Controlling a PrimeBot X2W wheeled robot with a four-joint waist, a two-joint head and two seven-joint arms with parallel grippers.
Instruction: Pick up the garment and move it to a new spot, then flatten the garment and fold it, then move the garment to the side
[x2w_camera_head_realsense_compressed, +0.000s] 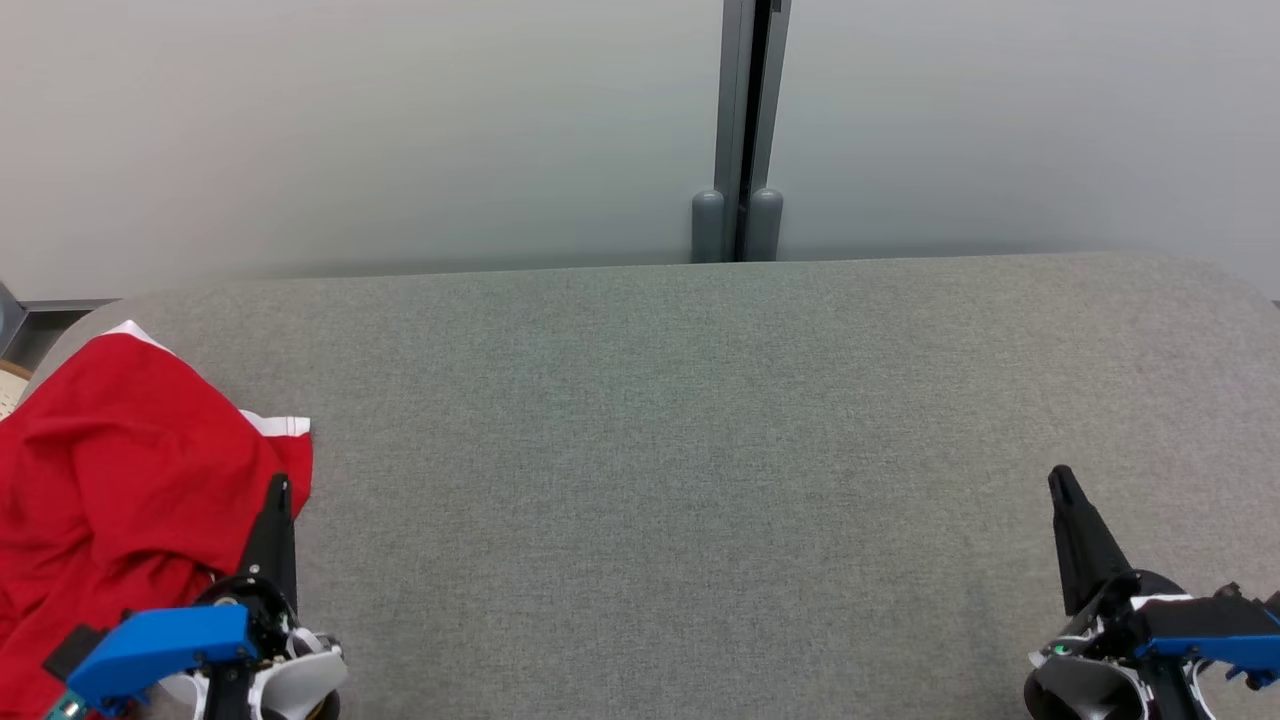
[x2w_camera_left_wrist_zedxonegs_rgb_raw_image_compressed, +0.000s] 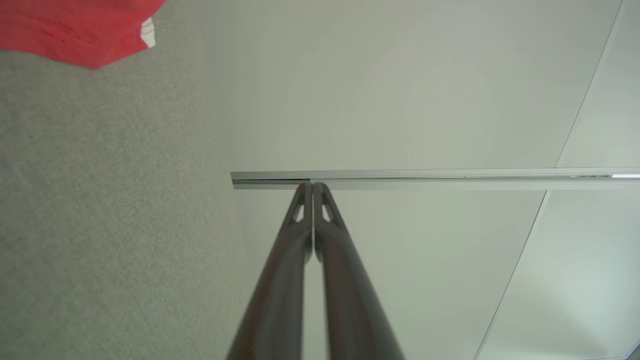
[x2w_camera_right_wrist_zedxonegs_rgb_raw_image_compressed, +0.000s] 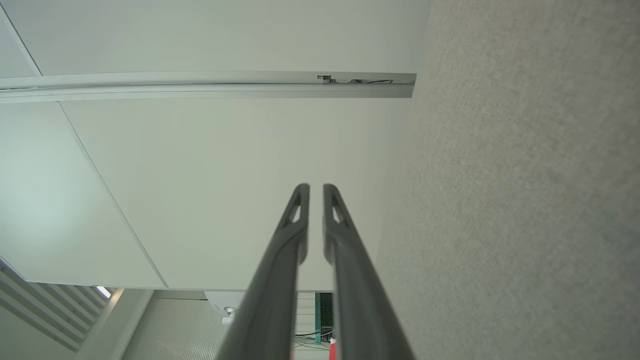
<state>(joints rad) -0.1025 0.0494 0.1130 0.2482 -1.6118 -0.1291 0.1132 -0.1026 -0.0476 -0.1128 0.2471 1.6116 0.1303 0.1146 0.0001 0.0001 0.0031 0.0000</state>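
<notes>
A crumpled red garment (x2w_camera_head_realsense_compressed: 120, 470) with white trim lies at the left end of the grey fabric surface (x2w_camera_head_realsense_compressed: 700, 450), partly hanging past that view's left edge. My left gripper (x2w_camera_head_realsense_compressed: 278, 492) is shut and empty, its tips over the garment's right edge. A corner of the garment (x2w_camera_left_wrist_zedxonegs_rgb_raw_image_compressed: 75, 30) shows at the upper left of the left wrist view, apart from the left gripper (x2w_camera_left_wrist_zedxonegs_rgb_raw_image_compressed: 312, 186), whose fingers touch. My right gripper (x2w_camera_head_realsense_compressed: 1060, 482) hovers at the lower right, far from the garment. In the right wrist view the right gripper (x2w_camera_right_wrist_zedxonegs_rgb_raw_image_compressed: 316, 187) is shut with a thin slit, holding nothing.
Pale wall panels stand right behind the surface, joined by a grey vertical post (x2w_camera_head_realsense_compressed: 745, 130) at the middle. The surface has rounded corners at the far left and far right. Wide bare grey fabric stretches between the two grippers.
</notes>
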